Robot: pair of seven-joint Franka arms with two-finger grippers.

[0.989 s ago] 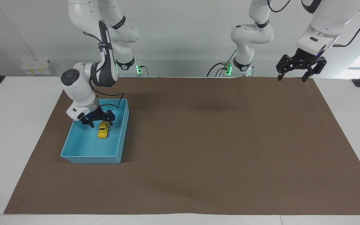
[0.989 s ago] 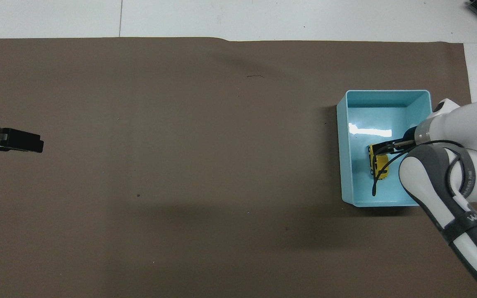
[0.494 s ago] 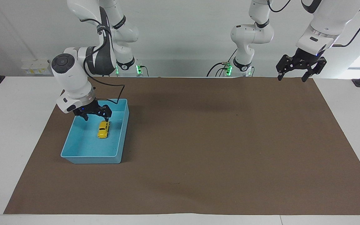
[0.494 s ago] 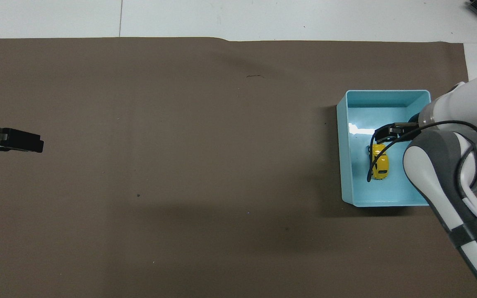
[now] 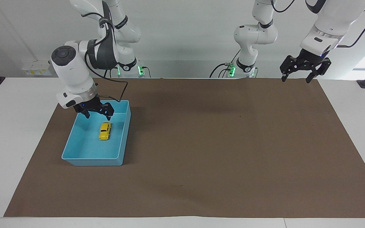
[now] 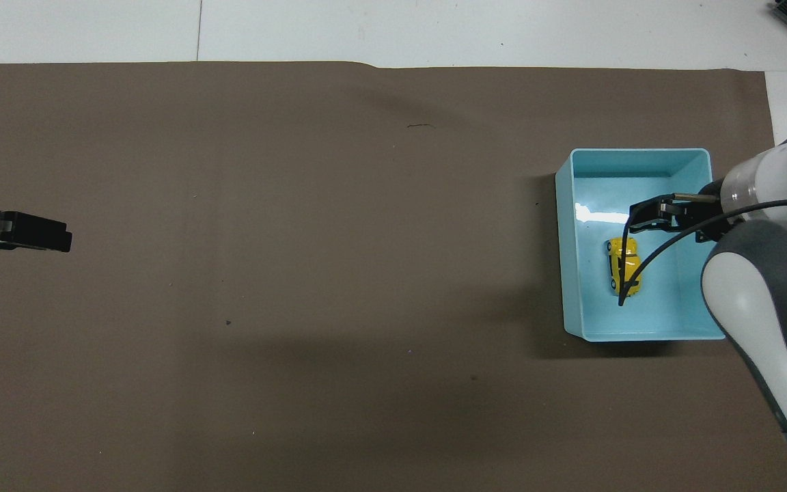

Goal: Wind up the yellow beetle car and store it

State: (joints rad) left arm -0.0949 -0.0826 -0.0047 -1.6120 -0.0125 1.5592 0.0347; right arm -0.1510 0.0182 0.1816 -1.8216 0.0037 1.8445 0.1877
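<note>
The tiny bright yellow beetle toy car [image 5: 105, 131] sits on its wheels on the floor of the shallow light-blue plastic tray [image 5: 74, 151], toward the right arm's end of the brown-papered counter [image 5: 220, 148], touching none of the tray's walls. It looks very light and rigid, a hard glossy shell that would probably slide or roll on its small dark wheels if nudged, and its rounded roof offers poor purchase. The flat flanks between the wheel arches seem the best place to pinch it, across its width, with gentle pressure. The right hand [image 5: 95, 112] hangs over the tray, above the car and clear of it, fingers apart and empty. The left hand [image 5: 299, 71] waits over the counter's edge at the left arm's end, fingers apart, holding nothing. With the car lying in the tray, storing appears done.
</note>
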